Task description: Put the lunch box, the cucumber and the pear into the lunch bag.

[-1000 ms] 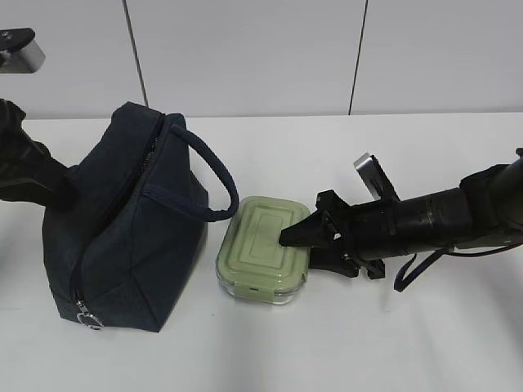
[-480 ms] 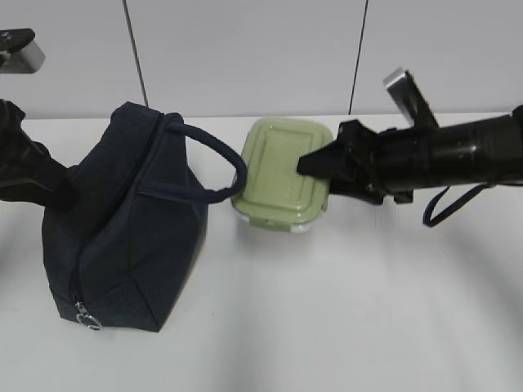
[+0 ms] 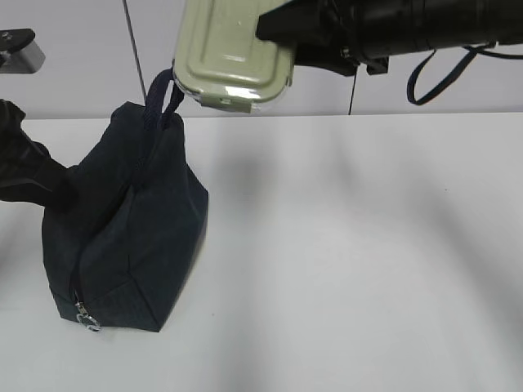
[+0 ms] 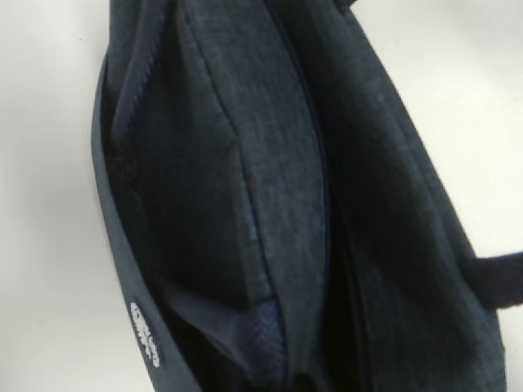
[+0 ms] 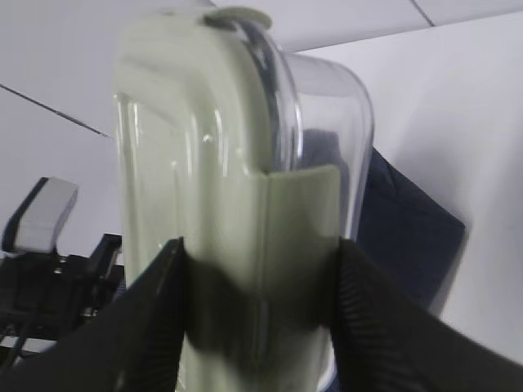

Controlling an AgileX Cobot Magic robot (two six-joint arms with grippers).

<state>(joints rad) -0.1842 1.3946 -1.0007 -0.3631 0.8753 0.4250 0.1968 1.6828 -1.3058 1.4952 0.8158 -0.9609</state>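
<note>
My right gripper (image 3: 274,28) is shut on the lunch box (image 3: 233,57), which has a sage-green lid over clear glass. It holds the box tilted in the air, high above and just right of the lunch bag (image 3: 122,237). In the right wrist view the black fingers (image 5: 155,302) clamp the box (image 5: 212,163) across lid and glass, with the bag (image 5: 400,220) behind. My left gripper (image 3: 61,184) is at the bag's upper left edge. Dark navy fabric (image 4: 245,180) fills its view and gathers at the jaws, which are hidden. The cucumber and the pear are out of view.
The bag's handle (image 3: 163,98) stands up just under the box. A silver zipper pull (image 3: 86,314) hangs at the bag's lower front corner. A grey device (image 3: 20,49) sits at the upper left. The white table (image 3: 343,261) stretches right of the bag.
My right gripper has lifted the lunch box off the table, up and leftward, to above the bag. The bag's handle now stands upright. The left arm has not moved.
</note>
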